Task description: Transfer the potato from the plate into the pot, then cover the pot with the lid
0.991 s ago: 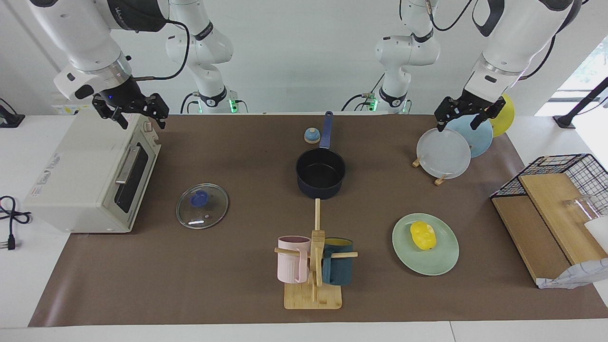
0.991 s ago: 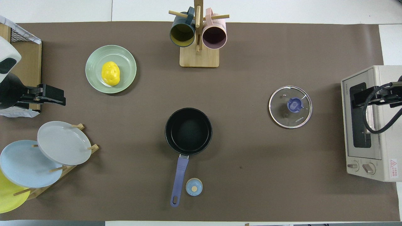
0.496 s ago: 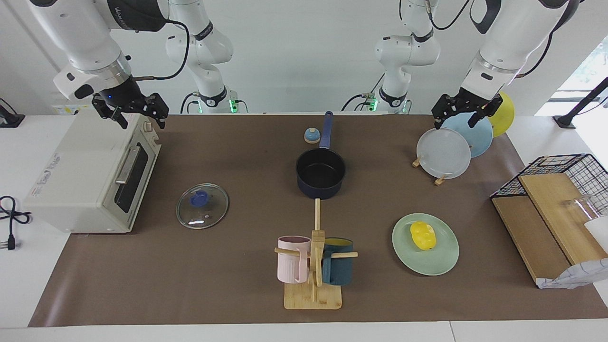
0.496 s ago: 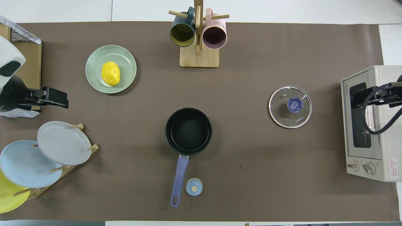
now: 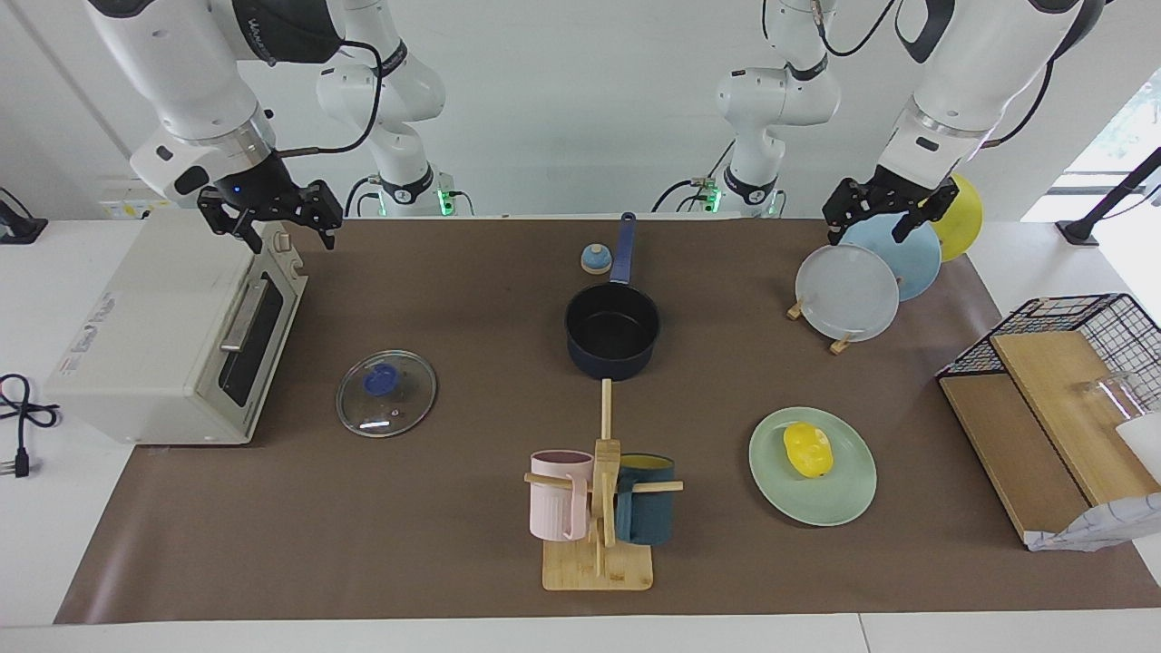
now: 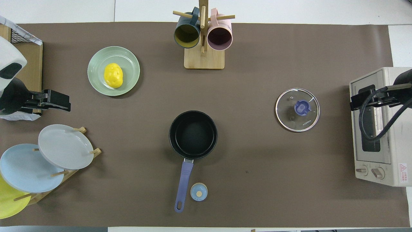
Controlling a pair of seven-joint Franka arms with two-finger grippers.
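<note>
From across the table, the left gripper (image 5: 887, 215) hangs open and empty above the upright plates (image 5: 848, 292), the right gripper (image 5: 272, 216) open over the toaster oven (image 5: 172, 331). From overhead, the potato (image 6: 113, 75) lies on the green plate (image 6: 96, 69), the pot (image 6: 193, 134) empty, the lid (image 6: 297, 110) flat beside it. Nothing is moved yet; I judge the right gripper must next descend onto the lid's knob.

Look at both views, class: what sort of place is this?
Probably a robot lab's mock kitchen: two robot arms at a paper-covered table set with a toaster oven, a pot and racked plates.
</note>
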